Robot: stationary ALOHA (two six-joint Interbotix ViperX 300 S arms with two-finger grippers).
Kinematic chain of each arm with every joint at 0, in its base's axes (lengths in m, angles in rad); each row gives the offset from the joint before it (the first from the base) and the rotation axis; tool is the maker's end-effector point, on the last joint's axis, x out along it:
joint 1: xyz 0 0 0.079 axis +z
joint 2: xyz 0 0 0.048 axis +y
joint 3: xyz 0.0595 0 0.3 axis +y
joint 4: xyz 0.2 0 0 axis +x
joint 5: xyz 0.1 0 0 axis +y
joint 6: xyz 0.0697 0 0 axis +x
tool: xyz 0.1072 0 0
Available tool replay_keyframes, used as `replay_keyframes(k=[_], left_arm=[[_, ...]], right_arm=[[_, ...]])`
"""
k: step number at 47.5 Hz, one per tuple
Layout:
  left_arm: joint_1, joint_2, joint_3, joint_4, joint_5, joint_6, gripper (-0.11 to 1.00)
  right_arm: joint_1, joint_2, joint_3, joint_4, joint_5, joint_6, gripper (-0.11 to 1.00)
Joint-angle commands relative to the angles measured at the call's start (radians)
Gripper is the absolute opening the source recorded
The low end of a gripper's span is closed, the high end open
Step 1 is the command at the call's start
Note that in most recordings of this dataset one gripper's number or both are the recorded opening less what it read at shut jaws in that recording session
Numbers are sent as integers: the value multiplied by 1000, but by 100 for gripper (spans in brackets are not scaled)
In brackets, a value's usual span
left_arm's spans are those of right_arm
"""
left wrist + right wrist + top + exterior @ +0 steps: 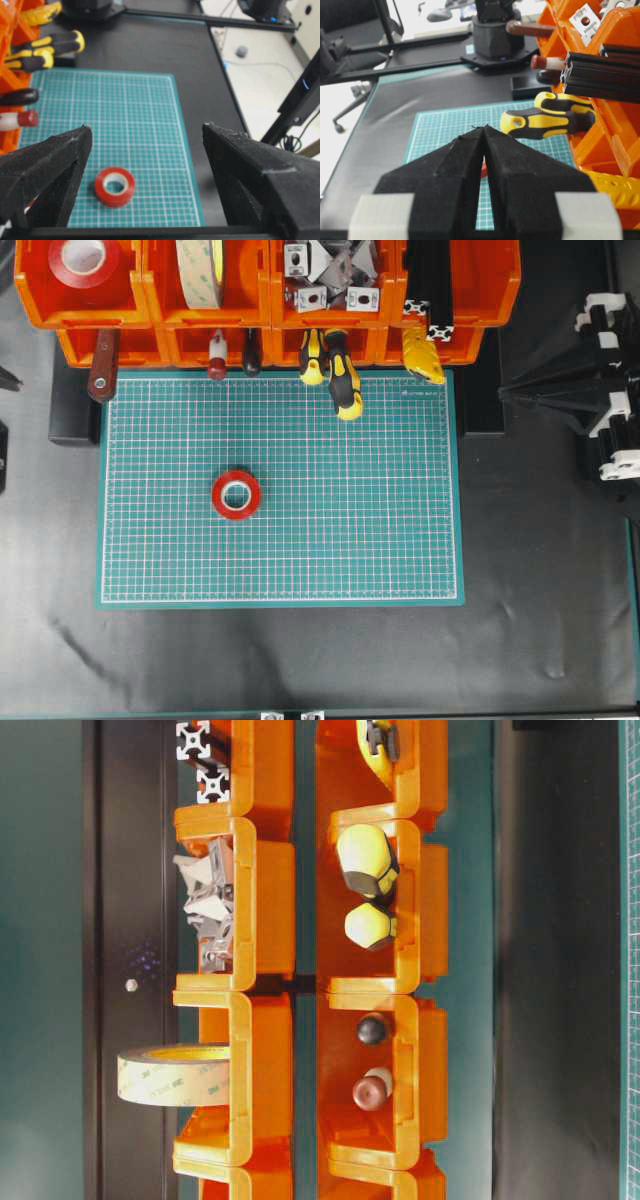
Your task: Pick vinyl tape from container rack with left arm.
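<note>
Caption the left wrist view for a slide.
Open left tool facing glossy red vinyl tape roll lying flat on green gridded cutting mat; orange plastic bin rack at left.

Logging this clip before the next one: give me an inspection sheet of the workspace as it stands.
Surface: green cutting mat on a black tabletop.
Job's things: red vinyl tape lies flat on the mat, apart from the orange container rack; a second red roll sits in the top-left bin.
Clutter: cream tape roll, metal brackets, black profiles, screwdrivers jutting from the lower bins.
Grippers: left tool open, empty, off to the left of the mat; right tool shut, empty.
Cables: one on the floor beyond the table.
Surroundings: a stand leg.
</note>
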Motion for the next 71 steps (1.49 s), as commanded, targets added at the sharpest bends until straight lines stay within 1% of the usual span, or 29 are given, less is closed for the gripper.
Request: replay_keyframes(k=[1, 20, 71], left_arm=[[3, 5, -11, 2, -9, -2, 86], [3, 6, -2, 2, -11, -5, 86], [3, -5, 2, 3, -11, -5, 86]], right_arm=[[2, 9, -28, 2, -3, -3, 0], [2, 5, -29, 2, -18, -3, 0], [2, 9, -26, 2, -15, -3, 0]])
